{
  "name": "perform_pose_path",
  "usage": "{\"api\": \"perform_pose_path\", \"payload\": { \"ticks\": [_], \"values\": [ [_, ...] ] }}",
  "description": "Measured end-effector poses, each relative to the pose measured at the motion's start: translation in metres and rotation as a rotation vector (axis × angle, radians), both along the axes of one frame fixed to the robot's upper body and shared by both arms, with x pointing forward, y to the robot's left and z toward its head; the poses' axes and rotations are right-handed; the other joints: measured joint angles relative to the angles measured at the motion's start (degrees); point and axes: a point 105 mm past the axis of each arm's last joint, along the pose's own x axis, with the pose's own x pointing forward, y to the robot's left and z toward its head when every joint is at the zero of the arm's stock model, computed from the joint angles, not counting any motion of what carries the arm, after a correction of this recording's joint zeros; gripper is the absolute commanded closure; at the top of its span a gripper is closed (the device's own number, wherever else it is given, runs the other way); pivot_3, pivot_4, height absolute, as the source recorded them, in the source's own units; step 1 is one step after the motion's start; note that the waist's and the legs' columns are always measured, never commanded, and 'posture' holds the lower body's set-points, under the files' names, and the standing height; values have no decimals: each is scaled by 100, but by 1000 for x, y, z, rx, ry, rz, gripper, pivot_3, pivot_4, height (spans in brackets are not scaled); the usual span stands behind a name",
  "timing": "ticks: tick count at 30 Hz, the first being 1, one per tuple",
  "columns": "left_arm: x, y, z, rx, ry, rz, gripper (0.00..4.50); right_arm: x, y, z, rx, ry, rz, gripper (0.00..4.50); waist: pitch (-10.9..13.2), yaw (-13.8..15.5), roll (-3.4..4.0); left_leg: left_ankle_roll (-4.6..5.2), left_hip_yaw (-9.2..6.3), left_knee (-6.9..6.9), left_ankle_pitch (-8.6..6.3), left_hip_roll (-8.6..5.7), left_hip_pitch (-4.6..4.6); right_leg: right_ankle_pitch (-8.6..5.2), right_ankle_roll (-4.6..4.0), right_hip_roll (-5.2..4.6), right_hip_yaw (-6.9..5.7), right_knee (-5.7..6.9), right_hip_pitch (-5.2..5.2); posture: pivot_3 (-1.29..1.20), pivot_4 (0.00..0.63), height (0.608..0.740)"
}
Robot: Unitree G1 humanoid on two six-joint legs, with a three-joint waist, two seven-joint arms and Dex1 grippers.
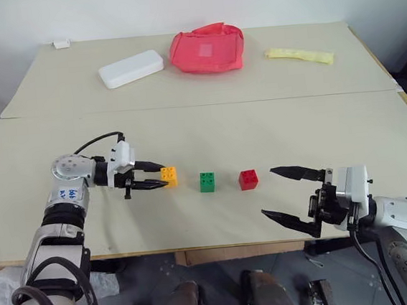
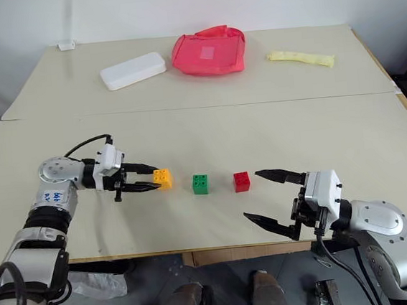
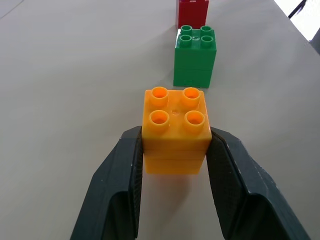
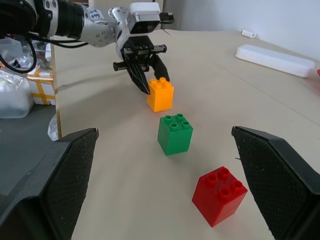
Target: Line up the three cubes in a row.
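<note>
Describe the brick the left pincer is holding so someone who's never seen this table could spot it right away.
On the near half of the beige table, three small studded bricks stand in a row. The held one is the orange-yellow brick at the row's left end, clamped in the left pincer. The green brick sits in the middle, the red brick at the right end.

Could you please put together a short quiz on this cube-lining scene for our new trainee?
1. Which small plastic studded brick is the left pincer shut on?
2. True or false: the right pincer holds the red plastic studded brick.
3. Which brick stands in the middle of the row on the beige table: A the orange-yellow plastic studded brick, B the green plastic studded brick, C the red one?

Key:
1. The orange-yellow one, clamped between both fingers.
2. False: its jaws stand wide open, apart from the red brick.
3. B
</note>
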Motion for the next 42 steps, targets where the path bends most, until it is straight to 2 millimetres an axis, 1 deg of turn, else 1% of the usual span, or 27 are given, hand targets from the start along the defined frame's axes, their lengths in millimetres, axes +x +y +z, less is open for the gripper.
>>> {"api": "perform_pose_path", "payload": {
  "ticks": [3, 8, 15, 17, 18, 20, 22, 23, 27, 29, 32, 36, 39, 42],
  "values": [
    [-1, -3, -3, 22, 5, -20, 3041, -4, 1, 0, -1, 4, 2, 0, 0, -1, 0, 0, 0, 0, 0, 1, 0, 0, 0, 0, 1, 0, 0, 0, 150, 740],
    [-2, 1, -2, 60, -9, -33, 3041, -4, 0, -1, -7, 9, -2, 0, 0, -8, 0, 0, 0, 0, 0, 2, 3, 0, 0, 1, 4, 0, 0, 0, 150, 740],
    [-2, 5, -3, 68, -13, -28, 3041, -3, 0, 0, -8, 5, -1, 0, 0, -7, 0, 0, 1, 0, 0, 3, 4, 0, 0, 2, 4, 1, 2, 0, 150, 740],
    [-2, 5, -3, 81, -11, -32, 2322, -3, 0, 0, -8, 3, 0, 0, -1, -10, 0, 0, 2, 0, 0, 3, 6, 0, 0, 2, 5, 2, 2, 0, 150, 740],
    [-2, 7, -5, 102, 4, -29, 2105, -3, 0, 1, -8, 2, 1, 0, -1, -15, 0, 0, 3, 0, 0, 3, 6, 0, 0, 3, 5, 3, 1, 0, 150, 740],
    [-4, 12, -10, 116, 41, -11, 1515, -2, 0, 0, -9, 5, 3, 0, 0, -20, 0, 0, 6, 0, 0, 4, 3, 0, 0, 4, 6, 4, -3, 0, 150, 740],
    [-4, 17, -8, 102, 53, 11, 912, 0, 0, 3, -20, -8, 19, 0, 1, -16, -2, 1, 6, 1, 0, 3, 1, 0, 0, 3, 7, 4, -4, 0, 150, 740],
    [-4, 22, -3, 82, 42, 31, 633, 2, -1, 4, -33, -13, 30, 0, 2, -21, -4, 1, 6, 1, 0, 4, 1, 0, 0, 3, 8, 3, -5, 0, 150, 740],
    [-7, 50, 28, -14, -8, 128, 633, 9, -7, 9, -82, -19, 77, 0, 3, -37, -5, 0, 4, -1, 0, 9, 1, 0, 0, -5, 10, 1, -6, 0, 150, 740],
    [-12, 61, 37, -50, -22, 159, 633, 12, -9, 12, -111, -26, 104, 0, 4, -37, -4, 0, 2, -1, 0, 9, 2, 0, 0, -11, 14, -1, -5, 0, 150, 740],
    [-22, 74, 38, -47, -24, 187, 633, 19, -13, 20, -160, -22, 154, 0, 4, -36, -3, -1, 0, 0, 0, 13, 1, 0, -1, -16, 20, -4, -3, 0, 150, 740],
    [-33, 81, 41, -13, -57, 190, 633, 31, -20, 24, -233, -6, 209, 0, 4, -10, -3, -1, -6, 0, 0, 12, -1, 0, -1, -18, 23, -9, 0, 0, 150, 740],
    [-37, 80, 43, -6, -73, 180, 633, 40, -27, 22, -259, -3, 206, 0, 4, 3, -3, -2, -14, 0, -1, 11, -4, -1, -2, -19, 26, -11, 2, 0, 150, 740],
    [-40, 82, 37, 7, -76, 201, 633, 48, -35, 16, -285, 7, 191, 0, 5, -24, -3, -4, -10, -1, -2, 11, -5, -1, -2, -19, 23, -11, -2, 0, 150, 740]
  ]
}}
